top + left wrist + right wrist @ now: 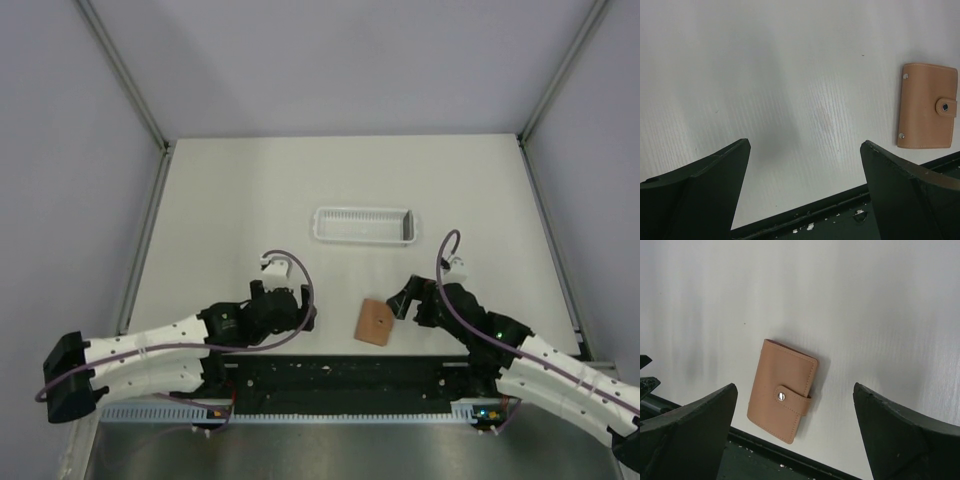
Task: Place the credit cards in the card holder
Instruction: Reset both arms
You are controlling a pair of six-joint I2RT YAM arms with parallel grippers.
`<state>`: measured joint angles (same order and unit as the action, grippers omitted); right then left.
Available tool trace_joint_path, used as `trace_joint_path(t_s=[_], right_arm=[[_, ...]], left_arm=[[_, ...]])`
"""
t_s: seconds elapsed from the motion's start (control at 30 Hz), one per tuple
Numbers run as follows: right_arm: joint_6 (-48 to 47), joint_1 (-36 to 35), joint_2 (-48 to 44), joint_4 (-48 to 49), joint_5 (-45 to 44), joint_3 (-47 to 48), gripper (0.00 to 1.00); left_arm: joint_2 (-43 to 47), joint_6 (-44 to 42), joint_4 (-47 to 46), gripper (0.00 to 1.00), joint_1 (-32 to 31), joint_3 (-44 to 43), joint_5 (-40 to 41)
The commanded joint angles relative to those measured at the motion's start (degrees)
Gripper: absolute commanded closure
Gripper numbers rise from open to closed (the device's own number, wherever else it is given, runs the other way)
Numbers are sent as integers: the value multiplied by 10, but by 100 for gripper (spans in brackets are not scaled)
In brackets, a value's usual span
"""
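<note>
The card holder (375, 323) lies closed on the white table near the front edge, a tan-brown wallet with its snap strap fastened. The left wrist view has the card holder (927, 106) at the far right, outside my open left gripper (805, 145), whose jaws hold nothing. My left gripper (306, 316) hovers, to the holder's left. My right gripper (404, 300) hovers just right of it. In the right wrist view the card holder (775, 370) lies between and beyond the wide-open jaws of my right gripper (794, 387), untouched. The credit cards are out of view.
A white slatted tray (363, 225) stands at the middle of the table, behind the holder. A black rail (340, 375) runs along the near edge, just in front of the holder and both grippers. Metal frame posts border the table's left and right sides.
</note>
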<state>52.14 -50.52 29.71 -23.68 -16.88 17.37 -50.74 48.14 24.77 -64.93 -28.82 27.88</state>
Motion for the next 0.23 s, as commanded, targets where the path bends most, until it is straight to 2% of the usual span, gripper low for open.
trace_joint_path(t_s=[0.0, 0.2], right_arm=[[-1, -4, 3, 7, -18, 31, 1], [-5, -2, 24, 8, -19, 48, 1]], left_arm=[[32, 1, -15, 1, 1, 13, 1], [58, 1, -29, 1, 1, 26, 7]])
